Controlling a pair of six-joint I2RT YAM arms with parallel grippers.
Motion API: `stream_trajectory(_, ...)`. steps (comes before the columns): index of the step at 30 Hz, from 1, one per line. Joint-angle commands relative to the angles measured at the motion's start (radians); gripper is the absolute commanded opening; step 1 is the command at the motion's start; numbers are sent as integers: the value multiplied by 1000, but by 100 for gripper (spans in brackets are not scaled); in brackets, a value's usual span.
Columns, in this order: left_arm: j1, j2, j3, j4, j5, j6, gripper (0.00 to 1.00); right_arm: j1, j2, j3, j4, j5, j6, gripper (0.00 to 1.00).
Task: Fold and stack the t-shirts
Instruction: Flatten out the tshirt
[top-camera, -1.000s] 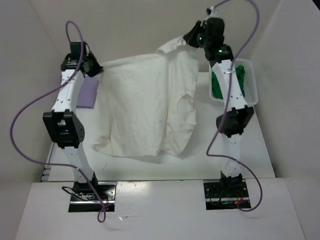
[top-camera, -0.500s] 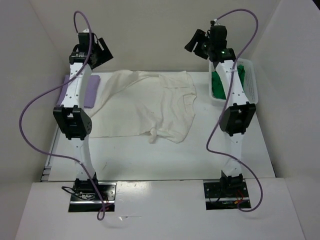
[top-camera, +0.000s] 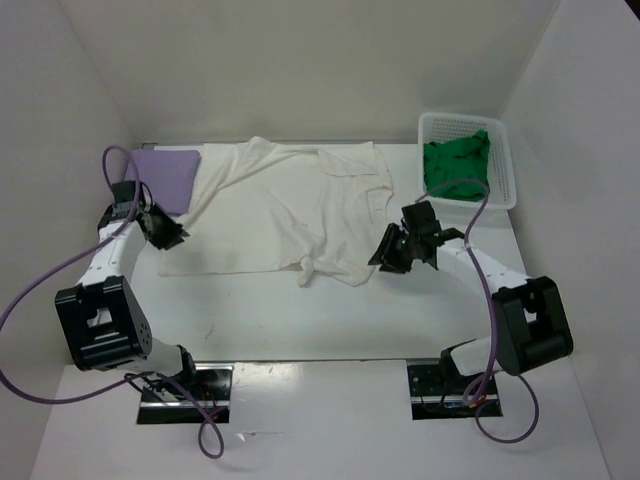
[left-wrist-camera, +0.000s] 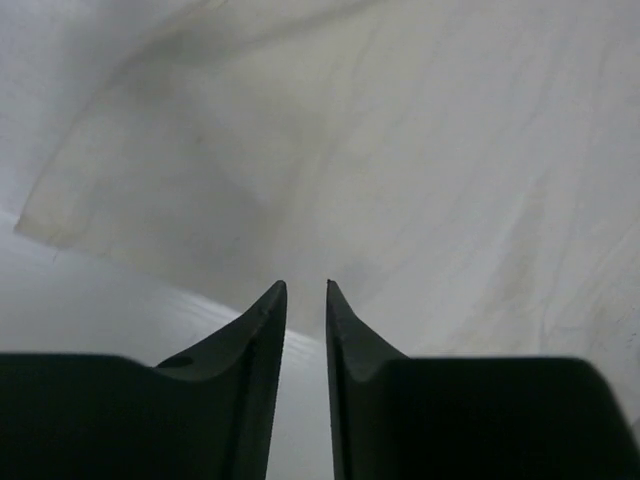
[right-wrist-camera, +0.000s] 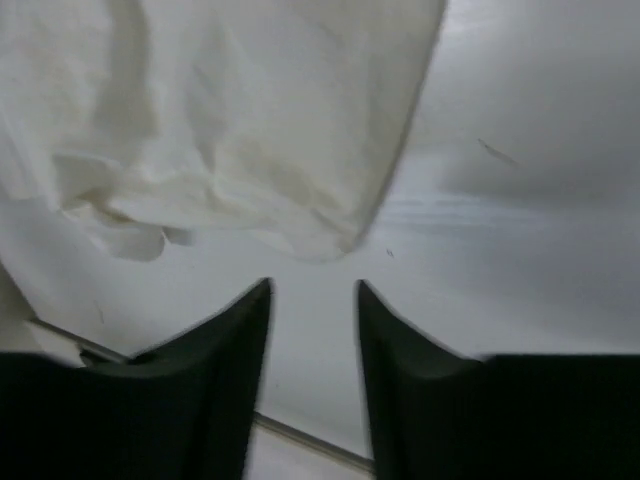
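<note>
Plainly only the lavender shirt (top-camera: 165, 178) lay folded, far left; the off-white shirt (top-camera: 290, 215) lay flat, unfolded, between the left gripper (top-camera: 172, 232), jaws narrowly parted, and the right gripper (top-camera: 388, 250), jaws spread, both empty; the green shirt (top-camera: 455, 165) waited in the basket (top-camera: 505, 170).

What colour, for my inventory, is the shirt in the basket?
The shirt is bright green; top external view shows it best.

Plain off-white shirt (top-camera: 300, 215); left of it a plain lavender shirt (top-camera: 165, 175), right of it a bright green shirt (top-camera: 455, 165) inside a white mesh basket (top-camera: 506, 165); table (top-camera: 300, 315) and walls (top-camera: 300, 70) white.
</note>
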Motion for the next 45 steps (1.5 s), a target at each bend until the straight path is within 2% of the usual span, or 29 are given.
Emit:
stream_trajectory(1,68,-46,-113,16,54,-53,27,-1,-60,-106,115,-22,88,55)
stream_trajectory(3,115,-46,-159,16,77,-63,26,8,-36,-146,163,-22,114,62)
stream_trajectory(4,157,-46,-197,16,77,-76,30,8,-23,-157,175,-11,123,64)
stream_trajectory(5,174,-46,-210,16,96,-85,41,8,-8,-157,184,-11,123,65)
stream_trajectory(9,205,-46,-219,16,58,-85,55,8,98,-157,263,1,132,63)
stream_trajectory(12,254,-35,-270,26,57,-96,57,8,202,-98,284,-9,132,48)
stream_trajectory(13,267,-35,-281,39,57,-96,57,8,219,-84,284,-10,132,30)
stream_trajectory(15,287,-24,-291,51,68,-96,56,8,232,-38,261,-10,123,12)
stream_trajectory(17,287,9,-291,66,68,-96,54,8,184,-25,215,3,109,1)
stream_trajectory(18,287,25,-291,75,59,-96,52,8,145,-15,156,12,97,0)
stream_trajectory(19,287,54,-281,76,50,-96,52,8,39,-15,120,12,86,0)
stream_trajectory(22,310,104,-272,112,71,-96,43,8,-150,-1,-59,0,56,0)
stream_trajectory(25,320,153,-251,135,86,-106,30,8,-241,41,-215,-59,34,0)
stream_trajectory(28,320,177,-224,135,97,-96,20,8,-272,90,-247,-106,23,0)
stream_trajectory(30,320,187,-213,135,97,-96,16,-18,-227,111,-216,-118,14,0)
stream_trajectory(31,320,187,-203,135,97,-87,14,-77,-203,125,-166,-118,-9,0)
stream_trajectory(33,320,197,-202,135,107,-86,12,-156,-99,134,-92,-146,-18,0)
stream_trajectory(34,320,197,-202,135,116,-86,12,-217,-47,172,-4,-181,-18,0)
stream_trajectory(35,320,197,-202,144,116,-86,11,-218,86,214,17,-195,-18,0)
stream_trajectory(36,320,197,-202,145,116,-86,11,-218,159,267,17,-154,-18,0)
stream_trajectory(37,320,197,-202,145,116,-77,9,-202,231,388,28,-143,-38,0)
stream_trajectory(38,320,197,-202,154,125,-77,9,-202,367,453,19,-143,-38,0)
stream_trajectory(40,320,197,-193,154,125,-77,3,-192,458,613,7,-132,-38,0)
stream_trajectory(42,320,197,-193,154,134,-88,2,-155,460,685,-35,-132,-47,0)
stream_trajectory(43,320,187,-183,154,134,-88,2,-136,428,685,-45,-82,-59,0)
stream_trajectory(45,320,175,-182,163,143,-88,1,-90,289,630,-93,-66,-84,0)
